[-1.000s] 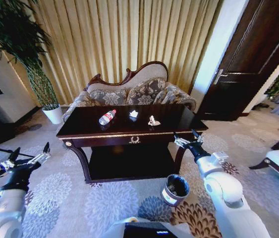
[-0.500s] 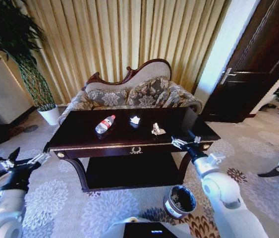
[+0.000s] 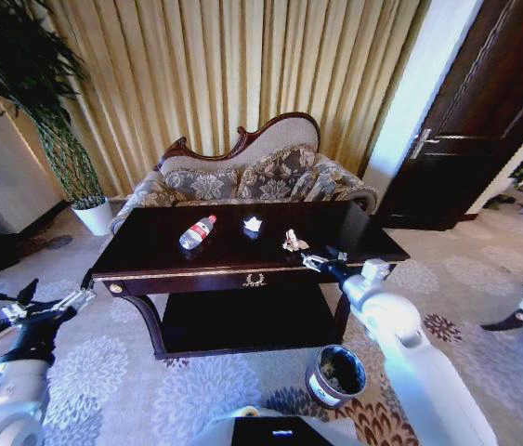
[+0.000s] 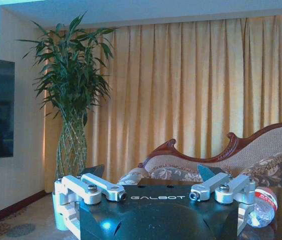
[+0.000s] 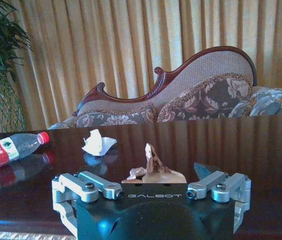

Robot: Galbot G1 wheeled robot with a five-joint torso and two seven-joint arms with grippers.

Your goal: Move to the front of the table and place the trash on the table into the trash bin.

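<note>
the robot stands facing the long front of the dark glossy table [image 3: 159, 262], the gold ornament on its drawer almost dead ahead at twelve o'clock. on the tabletop the clear bottle [image 3: 197, 231] with its red cap lies on its side toward eleven o'clock. a white crumpled paper [image 3: 253, 224] sits just beside it near the middle, and a second crumpled scrap [image 3: 292, 242] lies nearer the front edge, at about one o'clock.

the right gripper [image 3: 321, 261] reaches over the front edge of the table, its jaws spread apart with nothing between them, just short of that second scrap. from its wrist camera the scrap [image 5: 153, 169] rises right ahead between the two fingers, with the white paper [image 5: 97, 143] farther back and the bottle [image 5: 11, 149] off to the side, all resting on the polished top.

the left gripper [image 3: 45, 304] is held level off the table's left corner, around nine o'clock, fingers splayed wide and holding nothing.

the trash bin [image 3: 335, 375], dark and round with a black liner, stands on the patterned carpet by the table's right front leg, at about one to two o'clock, under the right arm.

behind the table sits a carved sofa [image 3: 242, 177].
</note>
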